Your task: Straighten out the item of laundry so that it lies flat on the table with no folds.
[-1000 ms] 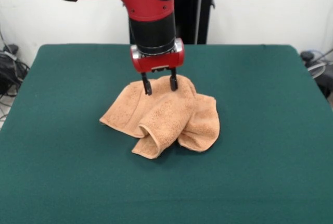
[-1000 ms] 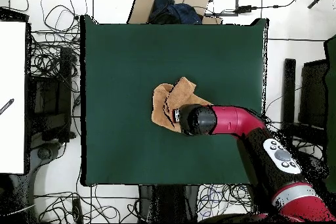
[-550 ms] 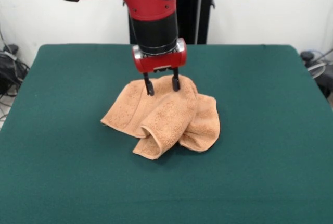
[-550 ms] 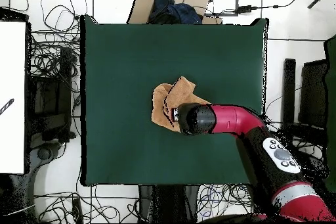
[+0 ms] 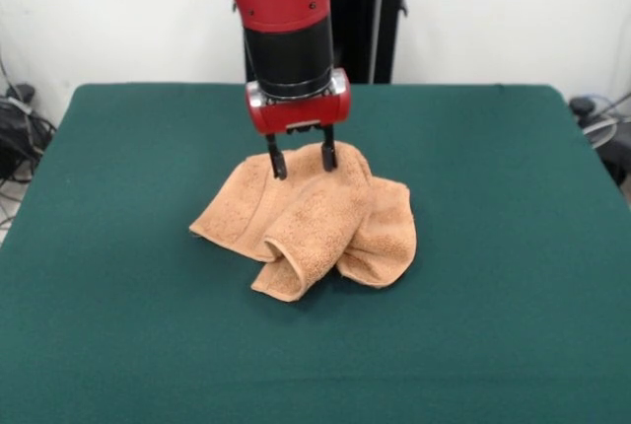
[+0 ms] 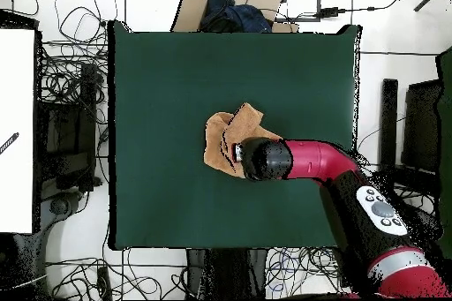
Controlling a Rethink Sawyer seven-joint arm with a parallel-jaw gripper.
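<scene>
Peach-orange terry cloth sits bunched near the middle of the table, whose dark green felt-like top reaches far past the cloth on every side. We see the hand towel crumpled into several thick folds: in the front view one rolled fold curls toward the camera at the lower middle, a rounded lobe hangs to its right, and a flatter flap spreads out to the left. From overhead the towel shows as a small uneven patch, partly covered by the arm's black wrist. Our gripper points straight down over the towel's far, raised part, its two dark fingers spread apart with a clear gap between them. The tips appear close to the top of the cloth; we cannot tell whether they press into it, and no fold lies between them. Above the fingers sits the red wrist ring, then the black cylinder and the red elbow of the arm.
</scene>
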